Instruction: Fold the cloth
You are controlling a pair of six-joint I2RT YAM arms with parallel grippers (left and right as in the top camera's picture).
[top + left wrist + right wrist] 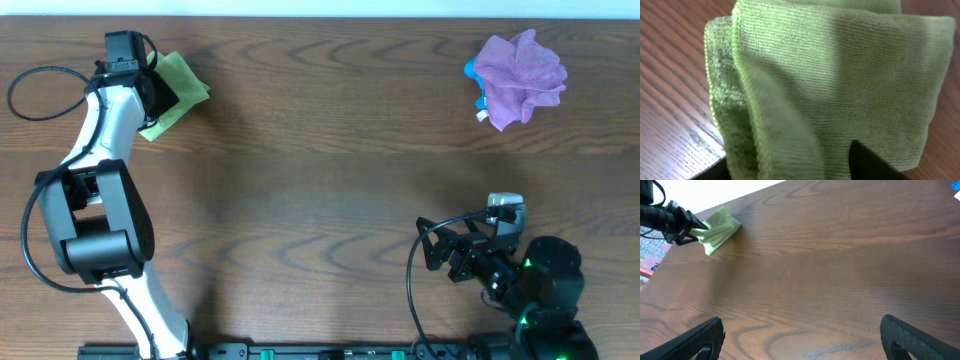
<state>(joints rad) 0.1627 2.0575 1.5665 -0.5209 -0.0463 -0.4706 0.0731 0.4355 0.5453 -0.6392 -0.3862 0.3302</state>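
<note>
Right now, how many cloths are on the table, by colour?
green cloth: 1
purple cloth: 1
blue item peeking out under the purple one, probably a cloth: 1
Total: 3

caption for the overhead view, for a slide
Left gripper at a folded green cloth, top left; right gripper open, bottom right; purple cloth, top right.

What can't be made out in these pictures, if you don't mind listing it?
Overhead: the arm covers the left end effector, so its grip on the green cloth is unclear.
Left wrist: the frame edges crop that cloth.
Overhead: the purple cloth hides most of a blue item.
</note>
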